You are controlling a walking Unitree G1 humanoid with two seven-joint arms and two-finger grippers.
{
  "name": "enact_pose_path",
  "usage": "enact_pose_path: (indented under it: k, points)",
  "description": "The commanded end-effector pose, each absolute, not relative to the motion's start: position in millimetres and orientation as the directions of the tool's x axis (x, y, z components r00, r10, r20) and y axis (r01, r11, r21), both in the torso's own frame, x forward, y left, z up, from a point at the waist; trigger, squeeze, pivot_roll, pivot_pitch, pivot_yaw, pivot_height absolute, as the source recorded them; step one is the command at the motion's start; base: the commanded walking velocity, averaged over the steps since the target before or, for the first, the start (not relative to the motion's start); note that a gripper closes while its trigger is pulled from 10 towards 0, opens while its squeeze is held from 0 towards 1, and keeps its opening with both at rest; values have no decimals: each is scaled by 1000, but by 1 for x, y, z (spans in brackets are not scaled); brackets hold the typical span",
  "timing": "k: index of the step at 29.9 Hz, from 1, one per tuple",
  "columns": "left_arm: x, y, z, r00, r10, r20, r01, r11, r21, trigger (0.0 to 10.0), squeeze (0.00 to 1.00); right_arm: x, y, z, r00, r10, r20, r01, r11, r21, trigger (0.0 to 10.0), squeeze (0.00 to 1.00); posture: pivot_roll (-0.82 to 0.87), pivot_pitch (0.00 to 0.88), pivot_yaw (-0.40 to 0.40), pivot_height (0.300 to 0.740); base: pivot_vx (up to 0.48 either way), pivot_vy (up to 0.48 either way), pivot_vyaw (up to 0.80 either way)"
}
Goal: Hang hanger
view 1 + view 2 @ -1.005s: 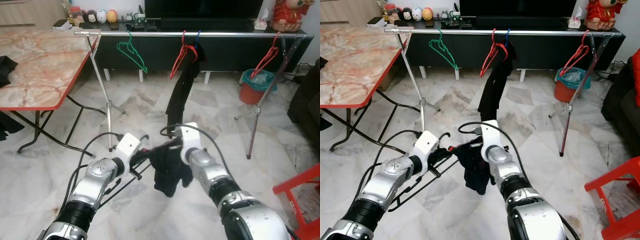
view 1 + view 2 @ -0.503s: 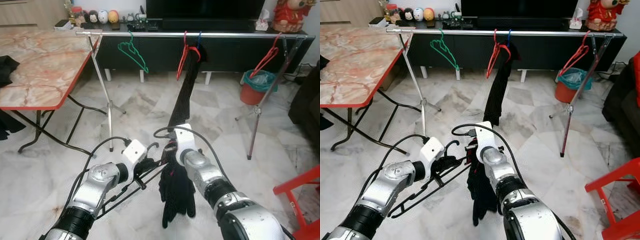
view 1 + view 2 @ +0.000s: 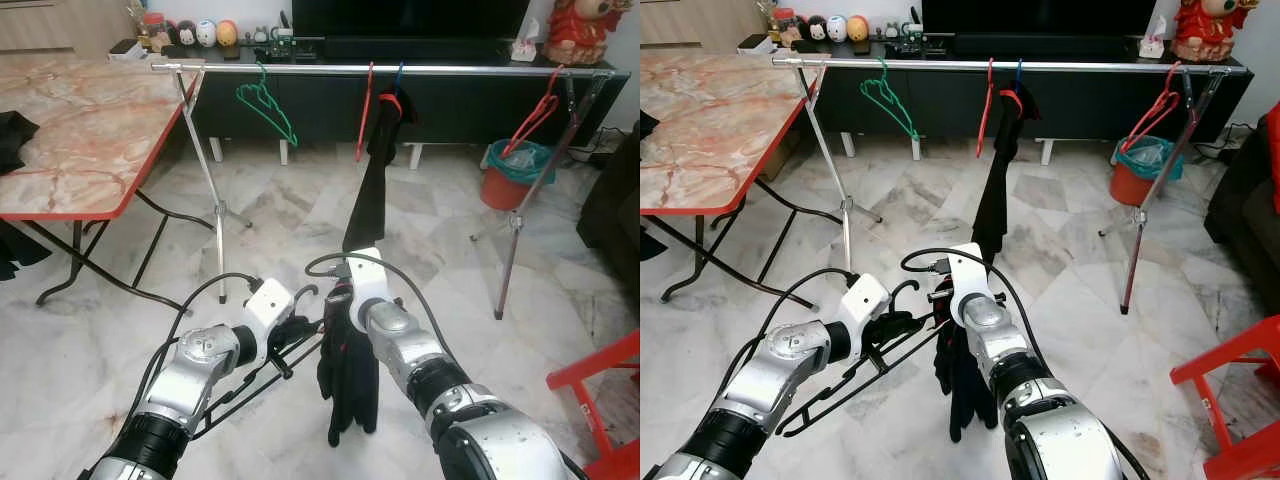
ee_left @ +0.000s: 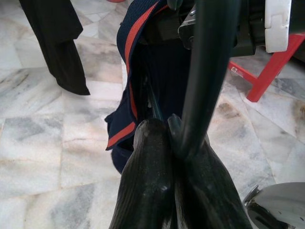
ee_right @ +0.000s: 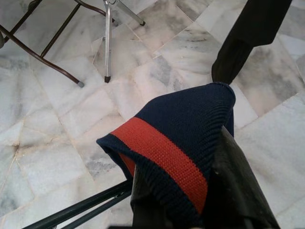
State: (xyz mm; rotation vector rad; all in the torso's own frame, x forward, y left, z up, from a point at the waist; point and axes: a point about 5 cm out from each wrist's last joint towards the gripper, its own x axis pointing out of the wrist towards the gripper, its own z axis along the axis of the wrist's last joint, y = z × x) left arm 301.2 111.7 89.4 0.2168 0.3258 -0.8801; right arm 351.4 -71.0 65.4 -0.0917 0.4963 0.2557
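Note:
A black hanger (image 3: pixel 250 385) is held low over the floor, with my left gripper (image 3: pixel 292 328) shut on it near its hook; its dark bar (image 4: pixel 205 71) runs past the fingers (image 4: pixel 147 181). My right gripper (image 3: pixel 340 302) is shut on a navy garment with a red stripe (image 5: pixel 181 138), which hangs limp (image 3: pixel 350 380) beside the hanger. Ahead stands a clothes rail (image 3: pixel 450 70) carrying a green hanger (image 3: pixel 265 105), a red hanger (image 3: pixel 362 115) with a black garment (image 3: pixel 372 180) next to it, and another red hanger (image 3: pixel 530 120).
A marble-topped folding table (image 3: pixel 70 140) stands at the left, its legs reaching toward the rail's stand (image 3: pixel 218 215). A red bin (image 3: pixel 505 175) sits behind the rail at the right. A red chair (image 3: pixel 600 400) is at the near right.
The navy garment, bunched a second ago, now hangs straight down from my right gripper. The black garment on the rail has swung slightly. Both arms stay close together.

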Motion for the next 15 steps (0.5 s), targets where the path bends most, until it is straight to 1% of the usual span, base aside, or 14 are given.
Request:
enact_pose_path:
  k: [1,8,9,10,12,15]
  points:
    - [300,109,92,581,-732,-357,794,606,51,10000,0,354,-68,71,856,229,-463,-272,962,-27,10000,0,104,0,12,740,0,0,0]
    - [299,110,92,572,-737,-360,800,598,47,10000,0,355,-70,72,861,217,-461,-259,965,-29,10000,0,104,0,12,740,0,0,0]
    - [287,117,85,478,-762,-437,858,512,47,10000,0,361,-94,73,879,138,-457,-251,948,-197,10000,0,107,0,17,740,0,0,0]
    - [283,119,83,451,-765,-460,872,488,44,10000,0,362,-100,73,883,118,-454,-251,937,-244,10000,0,107,0,17,740,0,0,0]
    - [282,120,81,440,-762,-475,877,478,45,10000,0,362,-103,74,884,110,-454,-254,929,-269,10000,0,105,0,16,740,0,0,0]
    - [284,123,79,466,-742,-483,864,499,67,10000,0,362,-104,74,884,110,-454,-254,929,-269,10000,0,106,0,13,740,0,0,0]
